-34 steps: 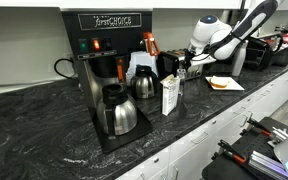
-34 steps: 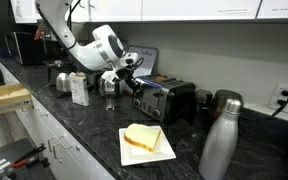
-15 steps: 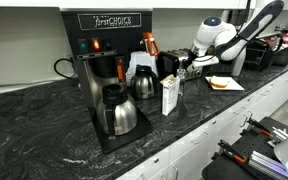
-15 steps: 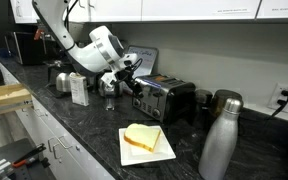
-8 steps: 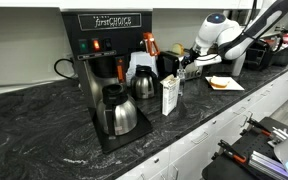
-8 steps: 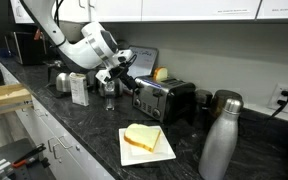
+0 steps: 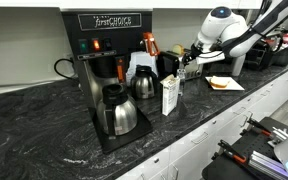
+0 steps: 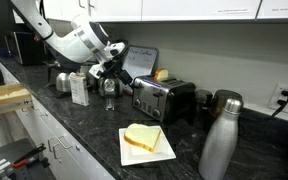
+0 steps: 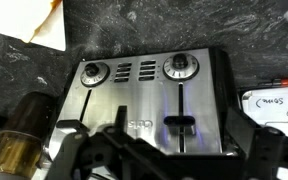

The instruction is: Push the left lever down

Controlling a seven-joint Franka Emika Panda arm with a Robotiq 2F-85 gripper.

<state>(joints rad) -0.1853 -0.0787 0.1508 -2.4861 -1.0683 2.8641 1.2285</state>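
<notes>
We find the toaster [image 8: 164, 98] standing on the dark stone counter [image 8: 79, 125], right of centre in an exterior view. In the wrist view its steel front face fills the middle of the frame. Two knobs sit along the top of that face, one upper left [image 9: 94, 72] and one upper right [image 9: 181, 66], and a vertical slot runs down below each.

The left lever [image 9: 119, 121] lies in the lower part of the left slot, partly masked by dark gripper parts, so we cannot fix its exact height. The right lever [image 9: 180, 123] shows as a dark bar low in its own slot.

The gripper [image 9: 164, 150] hangs clear of the toaster at the bottom edge of the wrist view. Its jaws are spread wide, with nothing between them.

In an exterior view, the gripper [image 8: 112, 72] is left of the toaster and apart from it. A plate [image 8: 129, 155] with bread lies at lower centre, and a steel bottle [image 8: 221, 140] stands at lower right.
</notes>
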